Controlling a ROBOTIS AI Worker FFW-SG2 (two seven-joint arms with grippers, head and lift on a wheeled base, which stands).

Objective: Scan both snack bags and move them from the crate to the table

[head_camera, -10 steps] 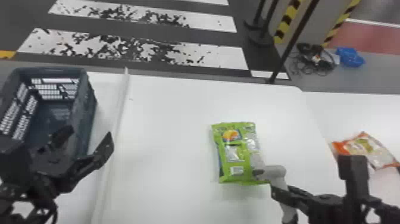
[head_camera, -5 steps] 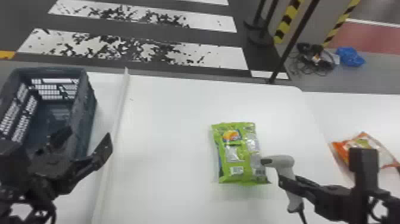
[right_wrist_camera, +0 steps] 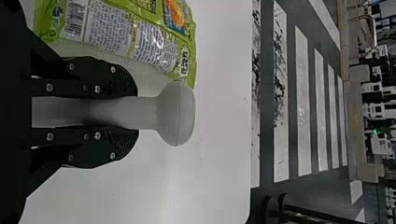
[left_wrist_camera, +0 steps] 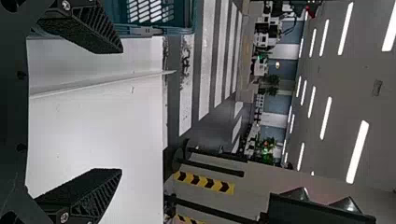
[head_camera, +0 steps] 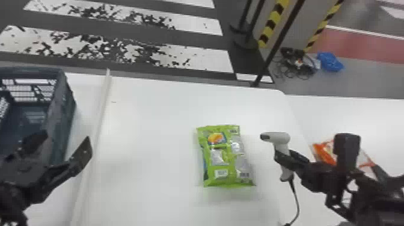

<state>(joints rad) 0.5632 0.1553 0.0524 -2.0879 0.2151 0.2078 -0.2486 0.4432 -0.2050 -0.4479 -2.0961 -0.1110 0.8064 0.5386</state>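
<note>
White table (head_camera: 150, 120) is bearing green bag (head_camera: 225, 156). Right gripper (right_wrist_camera: 128, 112) is clamping scanner (right_wrist_camera: 175, 114); left gripper's (left_wrist_camera: 119, 110) fingers are standing apart. Scanning is likely needing square aim at barcode (right_wrist_camera: 76, 18).

From behind and above both sets of jaws, the head view looks forward and down, farther off than the others, over the left gripper (head_camera: 64, 139) and right gripper (head_camera: 284, 152). The left wrist view looks from close behind its jaws, outward to ceiling lights (left_wrist_camera: 357, 151), sharing the crate (head_camera: 36, 69) beyond them with the head view. The right wrist view—also close behind its jaws—faces outward, sharing the green snack bag (head_camera: 221, 159) beside them with the head view—and the striped floor (head_camera: 198, 58) beyond with both.
</note>
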